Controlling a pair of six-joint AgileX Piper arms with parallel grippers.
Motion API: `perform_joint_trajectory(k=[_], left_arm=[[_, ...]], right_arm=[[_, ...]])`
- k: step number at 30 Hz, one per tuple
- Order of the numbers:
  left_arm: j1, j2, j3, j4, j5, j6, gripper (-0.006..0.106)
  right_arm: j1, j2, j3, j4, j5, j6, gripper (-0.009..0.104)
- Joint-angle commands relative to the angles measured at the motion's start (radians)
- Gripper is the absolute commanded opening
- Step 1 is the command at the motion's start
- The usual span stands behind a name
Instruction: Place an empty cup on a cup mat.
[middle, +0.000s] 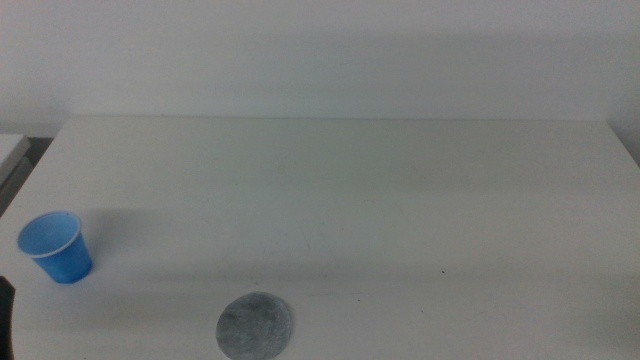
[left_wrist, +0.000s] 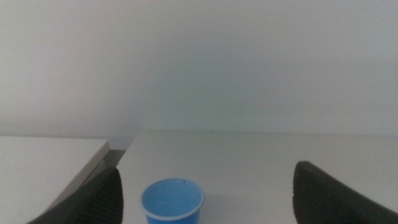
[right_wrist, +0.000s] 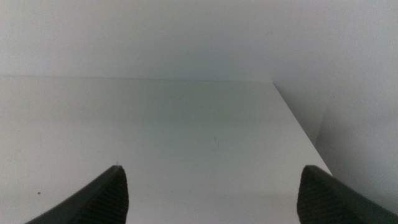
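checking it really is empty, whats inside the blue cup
Nothing shows inside the cup: the left wrist view looks in and finds only blue wall. The view into it is slanted, so part of the inside stays unseen.

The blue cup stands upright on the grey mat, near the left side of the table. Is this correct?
Not fully. The cup stands upright near the table's left side, but directly on the table, apart from the mat. The middle view shows this.

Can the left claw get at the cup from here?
Probably yes. The left claw is open with the upright cup ahead between its jaws, nothing between them. The mat lies apart.
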Motion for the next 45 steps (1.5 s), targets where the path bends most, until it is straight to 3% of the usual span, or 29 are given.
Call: perform_joint_trajectory(k=[1,5,11,18,32,45], left_arm=[[0.011,-0.004,0.000,0.012,0.017,-0.003,0.094],[0.072,0.110,-0.157,0.062,0.145,0.001,0.094],[0.109,0.369,-0.575,0.064,0.513,0.157,0.094],[0.109,0.587,-0.830,0.008,0.839,0.157,0.094],[0.113,1.011,-0.953,-0.033,0.875,0.149,0.094],[0.313,1.531,-1.263,-0.253,1.021,0.540,0.094]], right_arm=[[0.000,-0.005,0.003,-0.008,-0.004,-0.006,0.093],[0.000,-0.005,0.003,-0.008,-0.004,-0.006,0.093],[0.000,-0.005,0.003,-0.008,-0.004,-0.006,0.093],[0.000,-0.005,0.003,-0.008,-0.004,-0.006,0.093],[0.000,-0.005,0.003,-0.008,-0.004,-0.006,0.093],[0.000,-0.005,0.003,-0.008,-0.004,-0.006,0.093]])
